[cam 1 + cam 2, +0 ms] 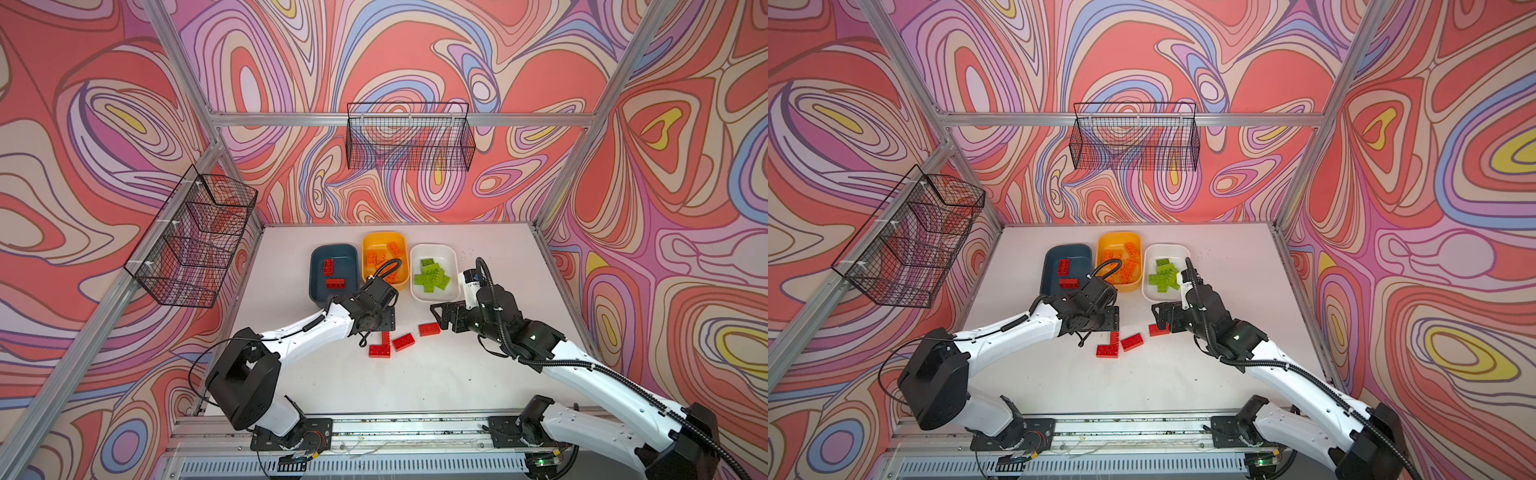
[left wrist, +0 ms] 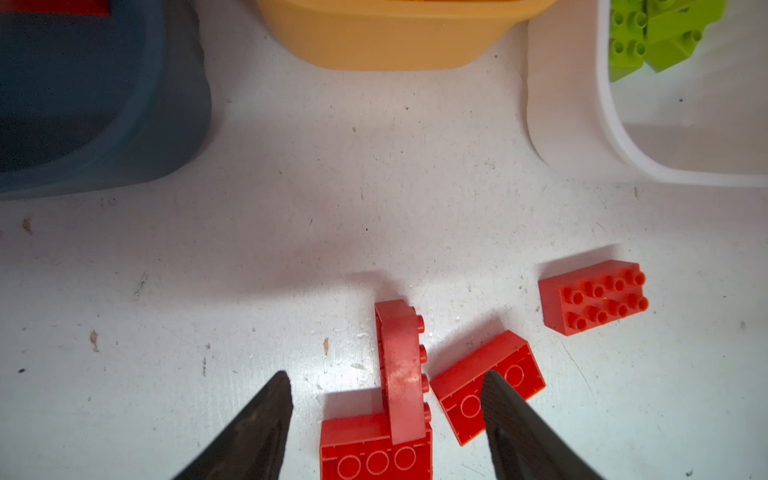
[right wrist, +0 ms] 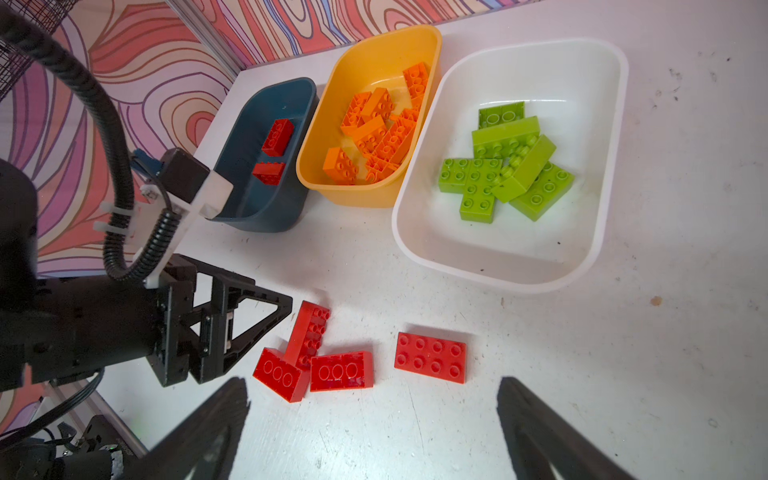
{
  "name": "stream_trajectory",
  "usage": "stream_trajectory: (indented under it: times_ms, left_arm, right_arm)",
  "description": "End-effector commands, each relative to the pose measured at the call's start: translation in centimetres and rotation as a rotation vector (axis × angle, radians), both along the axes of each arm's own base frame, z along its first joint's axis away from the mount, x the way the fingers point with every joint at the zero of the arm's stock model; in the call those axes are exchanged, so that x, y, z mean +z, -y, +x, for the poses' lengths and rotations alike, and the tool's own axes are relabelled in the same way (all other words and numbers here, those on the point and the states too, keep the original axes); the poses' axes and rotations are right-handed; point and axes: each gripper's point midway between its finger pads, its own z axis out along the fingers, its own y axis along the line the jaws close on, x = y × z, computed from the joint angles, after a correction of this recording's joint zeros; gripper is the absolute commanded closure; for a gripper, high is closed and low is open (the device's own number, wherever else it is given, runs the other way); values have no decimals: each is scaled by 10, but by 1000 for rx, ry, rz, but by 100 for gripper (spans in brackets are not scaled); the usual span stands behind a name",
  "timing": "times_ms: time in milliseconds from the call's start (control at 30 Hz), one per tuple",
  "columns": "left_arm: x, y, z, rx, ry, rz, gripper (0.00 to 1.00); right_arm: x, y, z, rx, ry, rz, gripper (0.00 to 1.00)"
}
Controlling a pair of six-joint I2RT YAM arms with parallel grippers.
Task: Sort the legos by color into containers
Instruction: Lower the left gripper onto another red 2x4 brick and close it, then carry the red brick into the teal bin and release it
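Observation:
Several red legos lie loose on the white table: one on its edge (image 2: 401,365), two upside down (image 2: 376,453) (image 2: 469,399), and one studs up (image 3: 430,357). My left gripper (image 2: 384,376) hangs open just above this cluster, the edge-standing brick between its fingers and untouched. My right gripper (image 3: 374,382) stands wide open and empty, high above the studs-up brick (image 1: 429,329). Behind them, the teal tray (image 1: 334,251) holds two red bricks (image 1: 328,266), the yellow tray (image 1: 384,237) orange ones (image 1: 380,257), and the white tray (image 1: 432,248) green ones (image 1: 432,278).
Black wire baskets hang on the back wall (image 1: 409,137) and the left wall (image 1: 195,237). Aluminium frame posts bound the table. The three trays stand side by side, nearly touching, just beyond both grippers.

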Motion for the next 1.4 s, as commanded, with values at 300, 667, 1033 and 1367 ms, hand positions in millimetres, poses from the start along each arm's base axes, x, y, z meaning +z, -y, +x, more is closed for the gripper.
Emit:
stream_trajectory:
  times_ms: [300,667,1033,1367]
  left_arm:
    - [-38,12,-3,-6,-82,32,28]
    - [-79,16,-14,-21,-163,77,44]
    - [-66,10,-3,-39,-121,150,96]
    - [14,-11,48,-5,52,186,100]
  right_arm:
    - [2,8,0,-26,20,-18,2]
    - [1,10,-1,-30,15,-28,2]
    - [4,12,0,-43,14,-34,2]
    - [12,12,2,-50,20,-29,2]
